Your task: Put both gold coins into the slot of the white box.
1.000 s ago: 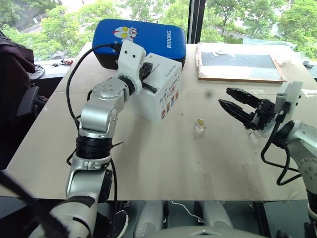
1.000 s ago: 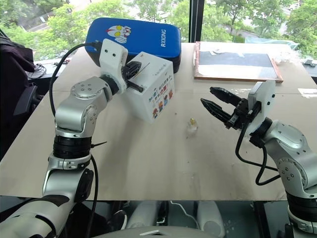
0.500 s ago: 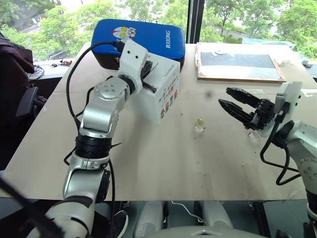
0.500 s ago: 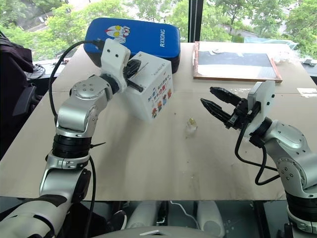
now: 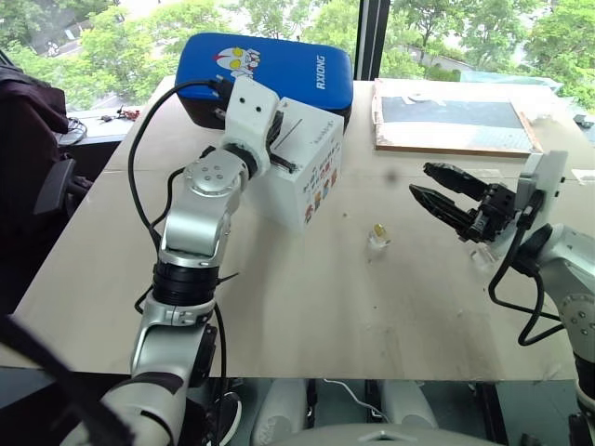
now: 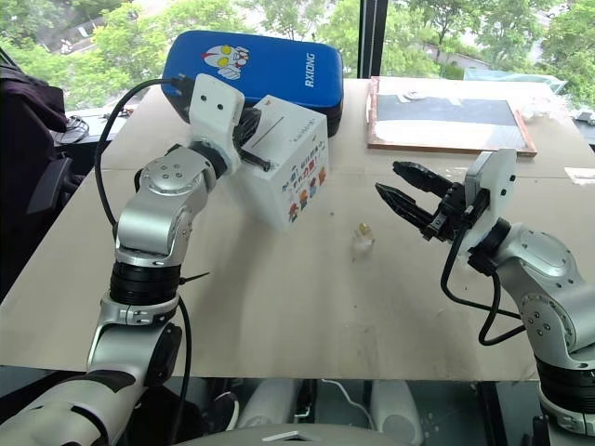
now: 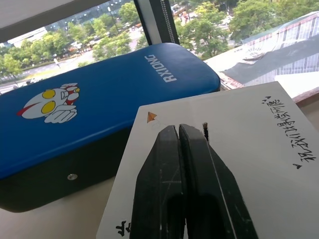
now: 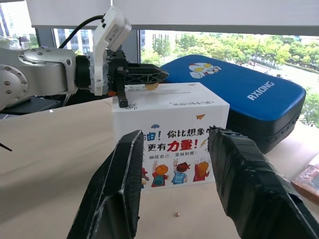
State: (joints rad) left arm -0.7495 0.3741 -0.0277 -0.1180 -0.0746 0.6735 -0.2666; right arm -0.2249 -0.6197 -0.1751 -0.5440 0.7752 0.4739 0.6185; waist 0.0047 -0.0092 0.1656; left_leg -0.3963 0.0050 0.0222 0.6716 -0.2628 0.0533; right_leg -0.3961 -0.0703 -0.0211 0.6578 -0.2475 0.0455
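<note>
Left claw [image 8: 149,75] pinches a coin [image 8: 152,85] over the box [image 5: 307,172] top (beside the slot [image 5: 296,133]); right claw [image 5: 429,183] hangs parted, empty; another coin [image 5: 377,229] on the worktop [image 5: 307,297].

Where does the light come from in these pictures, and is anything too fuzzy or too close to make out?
Eye views: daylight comes through the window behind the pale wooden table, giving soft shadows. Left wrist view: the shut black left gripper looms close and soft over the white cardboard box. Right wrist view: the open right gripper's fingers blur at the bottom edge.
</note>
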